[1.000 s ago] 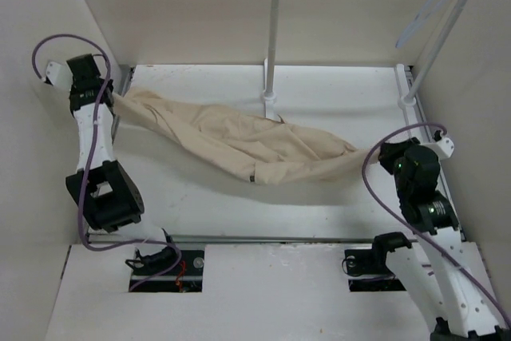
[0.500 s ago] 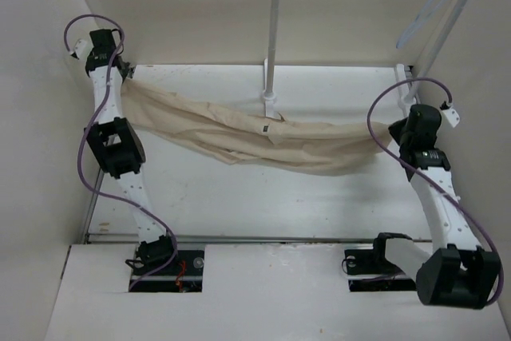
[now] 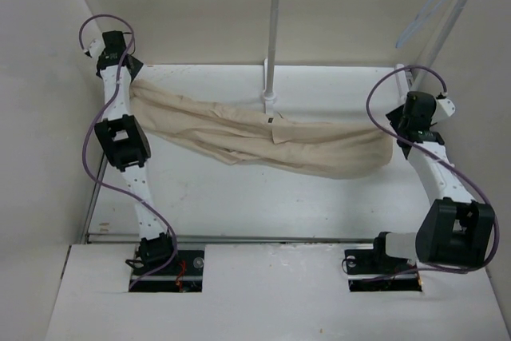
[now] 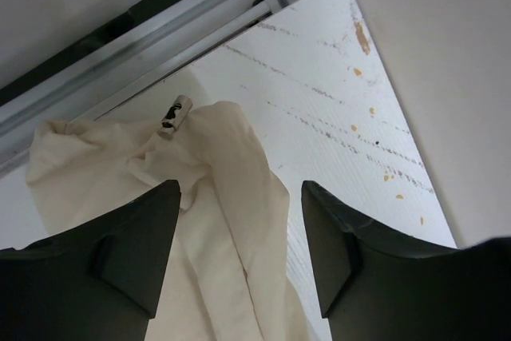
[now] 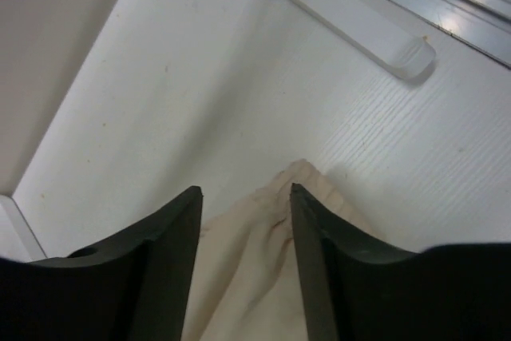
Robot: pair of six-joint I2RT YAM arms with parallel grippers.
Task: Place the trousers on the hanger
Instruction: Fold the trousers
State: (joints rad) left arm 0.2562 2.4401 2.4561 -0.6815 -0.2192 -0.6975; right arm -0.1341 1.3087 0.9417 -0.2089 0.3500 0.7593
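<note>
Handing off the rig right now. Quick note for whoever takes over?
Left tool: opening at one end of the trousers, at the far left corner.
Right tool: opening at the other end, near the right edge.
Trousers: stretched across the table between the two tools. Cannot tell if the middle touches it.
Hanger: high at far right by the pole, bare, no tool near it.
Done: cloth spread out.
Left: carry the trousers to the hanger and drape them over it.
</note>
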